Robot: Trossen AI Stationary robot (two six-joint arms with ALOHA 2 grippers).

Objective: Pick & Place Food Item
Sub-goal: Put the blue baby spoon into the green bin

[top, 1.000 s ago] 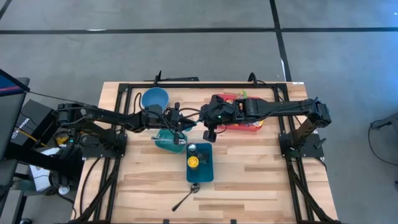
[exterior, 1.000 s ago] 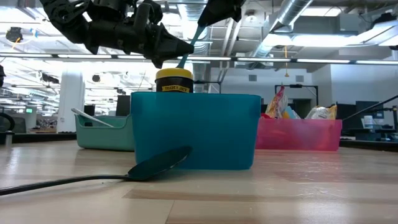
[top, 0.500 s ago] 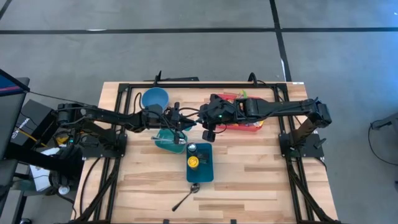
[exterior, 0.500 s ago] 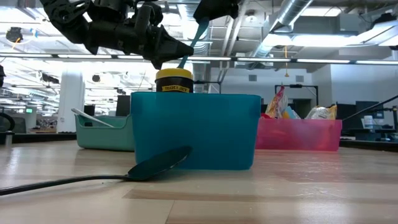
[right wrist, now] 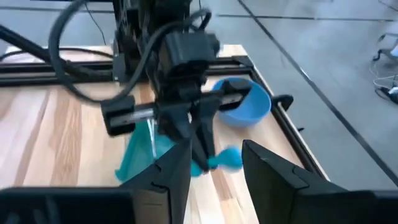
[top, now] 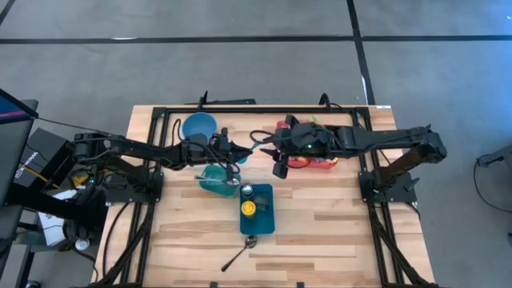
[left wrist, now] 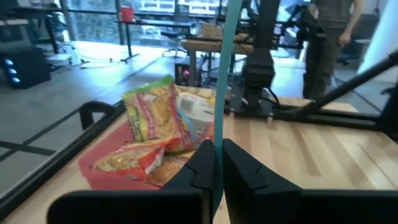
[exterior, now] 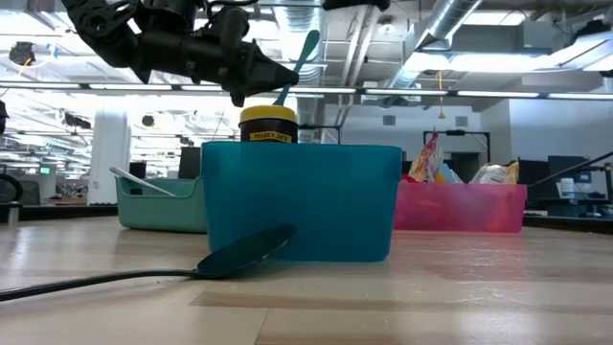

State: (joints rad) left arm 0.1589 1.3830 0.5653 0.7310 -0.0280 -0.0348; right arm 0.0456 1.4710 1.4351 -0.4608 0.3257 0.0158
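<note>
Clutter crowded the middle of the table (top: 336, 232). The left gripper (top: 237, 154) hung above the far edge of a pale green tray (top: 214, 182), its fingers (left wrist: 202, 167) pressed together on the handle of a teal spoon (right wrist: 225, 159), whose handle end pointed toward the right arm. In the left wrist view the handle rose straight up between the two dark fingers. The right gripper (top: 279, 164) hovered just beside the end of the spoon's handle, its fingers (right wrist: 177, 168) spread apart and closed on nothing; in the right wrist view the handle's end sat in the gap ahead of them, not touching either.

Behind the right gripper lay a red bin (top: 320, 162) packed with food packets (left wrist: 149, 121), the task's goods, resting inside it against the far right part of the table. A blue bowl (top: 198, 126) stood at the far left, close to the left arm's wrist. Nearer the front a teal bin (top: 262, 214) held a yellow-lidded jar (top: 249, 208) and a second darker-lidded one just behind it. In the low view this bin blocked only the right end of the green tray and the near end of the red bin. A dark metal spoon (top: 238, 254) lay on bare wood in front of the teal bin, its bowl just beside the wall. A person (left wrist: 328, 37) stood in the room beyond.
</note>
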